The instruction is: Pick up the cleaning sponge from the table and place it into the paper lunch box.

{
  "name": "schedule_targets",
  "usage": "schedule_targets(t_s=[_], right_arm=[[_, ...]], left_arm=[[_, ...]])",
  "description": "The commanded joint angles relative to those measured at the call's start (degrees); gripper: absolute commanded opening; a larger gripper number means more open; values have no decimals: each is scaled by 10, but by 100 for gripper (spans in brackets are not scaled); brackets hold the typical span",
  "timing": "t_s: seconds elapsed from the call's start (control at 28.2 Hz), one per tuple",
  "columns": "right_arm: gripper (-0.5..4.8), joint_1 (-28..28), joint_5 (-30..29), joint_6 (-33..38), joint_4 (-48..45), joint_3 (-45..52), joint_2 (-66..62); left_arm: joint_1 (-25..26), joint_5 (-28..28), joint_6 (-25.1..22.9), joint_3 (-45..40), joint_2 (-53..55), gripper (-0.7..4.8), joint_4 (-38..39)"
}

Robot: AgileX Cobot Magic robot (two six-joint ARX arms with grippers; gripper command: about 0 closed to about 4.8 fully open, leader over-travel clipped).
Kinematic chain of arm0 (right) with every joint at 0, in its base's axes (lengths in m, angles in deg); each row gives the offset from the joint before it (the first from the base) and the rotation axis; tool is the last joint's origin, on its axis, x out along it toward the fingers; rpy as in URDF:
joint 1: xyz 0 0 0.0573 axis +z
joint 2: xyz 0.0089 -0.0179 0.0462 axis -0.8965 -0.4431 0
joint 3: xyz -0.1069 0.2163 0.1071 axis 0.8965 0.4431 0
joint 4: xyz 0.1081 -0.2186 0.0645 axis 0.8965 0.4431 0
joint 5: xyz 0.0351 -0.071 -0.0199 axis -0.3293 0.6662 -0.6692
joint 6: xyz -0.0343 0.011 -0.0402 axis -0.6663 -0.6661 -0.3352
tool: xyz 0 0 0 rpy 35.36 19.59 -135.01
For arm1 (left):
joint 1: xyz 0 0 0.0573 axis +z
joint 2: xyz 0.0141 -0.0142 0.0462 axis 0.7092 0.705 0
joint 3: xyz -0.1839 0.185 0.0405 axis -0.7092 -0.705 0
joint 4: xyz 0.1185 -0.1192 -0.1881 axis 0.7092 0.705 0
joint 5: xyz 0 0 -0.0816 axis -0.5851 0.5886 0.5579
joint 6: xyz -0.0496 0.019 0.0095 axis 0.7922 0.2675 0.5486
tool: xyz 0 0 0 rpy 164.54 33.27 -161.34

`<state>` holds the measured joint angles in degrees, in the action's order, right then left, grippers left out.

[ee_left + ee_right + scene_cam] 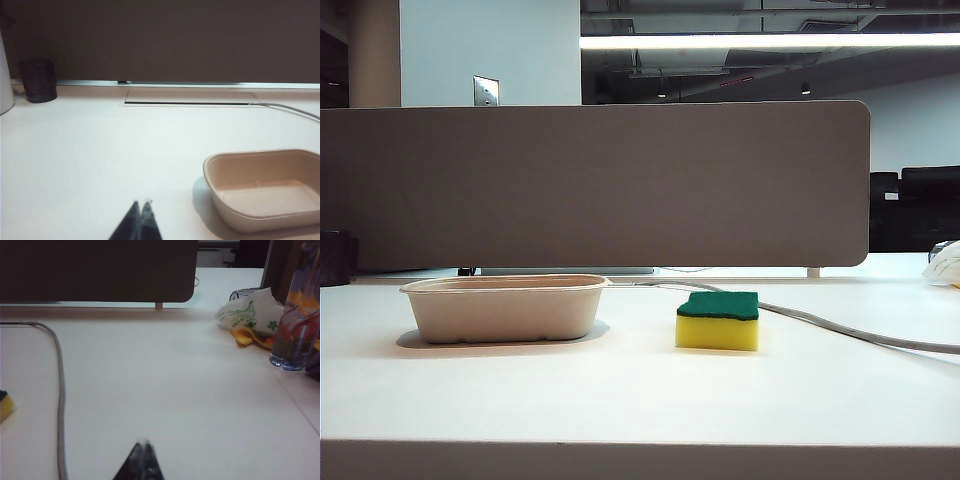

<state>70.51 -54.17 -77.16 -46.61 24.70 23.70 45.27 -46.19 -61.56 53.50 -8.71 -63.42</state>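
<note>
Your left pincer [140,203] and right pincer [145,444] are both sitting pinched together, gripping nothing, while the cleaning sponge [718,320] is lying right of the paper lunch box [504,307] on the surface [640,395].

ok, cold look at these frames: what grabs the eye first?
The cleaning sponge, bright yellow with its green face up, sits alone on the white table, right of centre. To its left, apart from it, stands the empty beige paper lunch box; a grey cable runs behind the sponge. Both grippers are shut and hold nothing: left gripper near the box, right gripper over bare table.
</note>
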Motion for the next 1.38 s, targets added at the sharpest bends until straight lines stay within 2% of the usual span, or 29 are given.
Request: schedule_targets(t_s=[0.04,0.36,0.46,0.53,0.64,0.75,0.89,0.99,1.1,1.24,1.35,1.38], right_arm=[[-5,0,1,0,-19,-1,0],[-5,0,1,0,-18,-1,0],[-5,0,-1,1,-18,-1,0],[-5,0,-14,28,-19,-1,0],[-5,0,-50,120,-26,-1,0],[-5,1,-104,187,-31,-2,0],[-6,1,-200,258,-51,-11,0],[-6,0,-221,299,-25,-50,0],[-6,0,-220,295,6,-117,-10],[-6,1,-228,270,36,-213,-79],[-4,1,-276,269,51,-282,-182],[14,2,-304,269,51,-307,-228]], left_arm=[[0,3,1,1,0,-5,-7],[-2,3,1,0,0,-5,-7],[-38,-17,1,0,0,-5,-7],[-100,-55,1,0,0,-5,-7],[-227,-105,1,0,0,-5,-7],[-334,-99,1,0,0,-5,-7],[-427,-53,1,0,0,-6,-7],[-452,-11,1,0,0,-5,-7],[-456,19,1,0,0,-5,-7],[-455,19,1,0,0,-5,-7],[-455,19,1,0,0,-6,-7],[-455,19,1,0,0,-5,-7]])
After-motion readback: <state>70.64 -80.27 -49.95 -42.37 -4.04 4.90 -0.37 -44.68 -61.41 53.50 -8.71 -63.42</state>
